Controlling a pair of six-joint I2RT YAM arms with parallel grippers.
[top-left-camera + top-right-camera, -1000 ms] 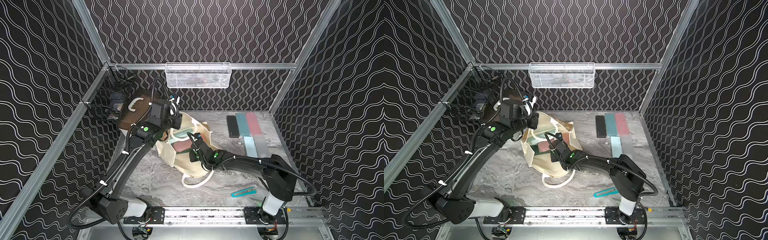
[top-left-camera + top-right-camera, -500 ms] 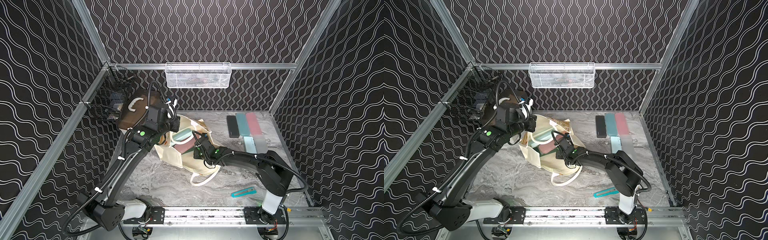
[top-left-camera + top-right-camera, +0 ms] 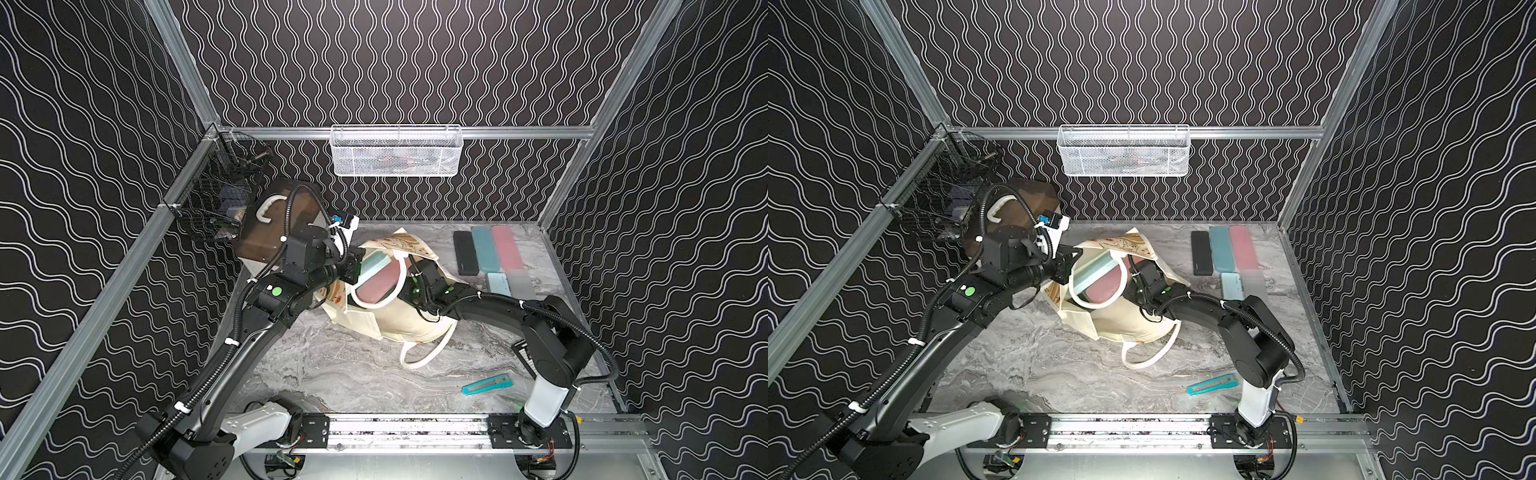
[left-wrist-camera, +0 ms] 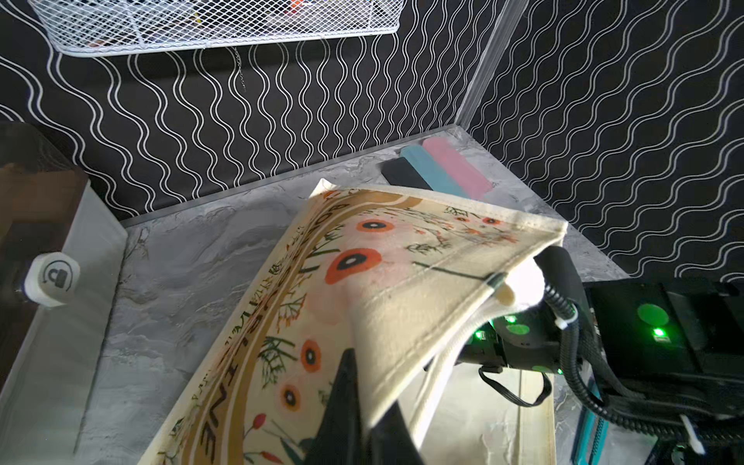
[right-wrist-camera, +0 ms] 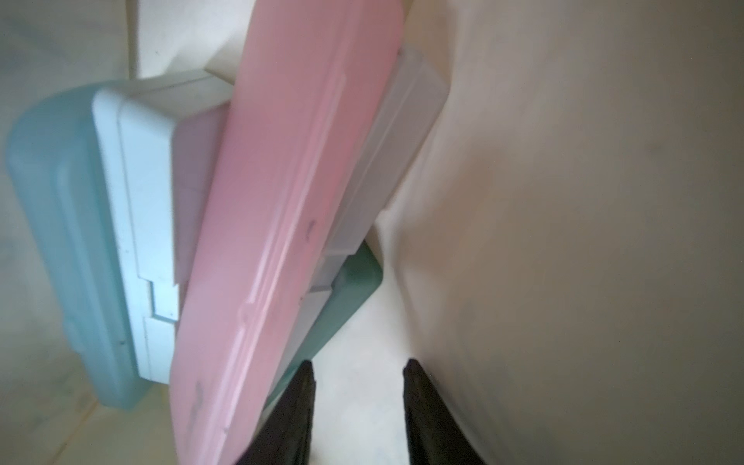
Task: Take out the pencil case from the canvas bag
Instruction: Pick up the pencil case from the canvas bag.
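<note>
The cream canvas bag lies mid-table with its mouth held up. My left gripper is shut on the rim of the bag's floral side. Inside lie several pencil cases: a pink pencil case on top, a light blue one, a clear grey one and a green one beneath. My right gripper is inside the bag mouth and open. Nothing is between its fingers; one finger is beside the pink case's edge, the other near the bag wall.
Black, teal and pink cases lie in a row at the back right, with a pale blue and a grey one in front. A teal cutter lies front right. A brown-lidded white box stands back left.
My right gripper's jaws have spread apart and it has shifted right and back inside the bag mouth. The left gripper, still holding the rim, has dropped slightly, and the bag shifted right.
</note>
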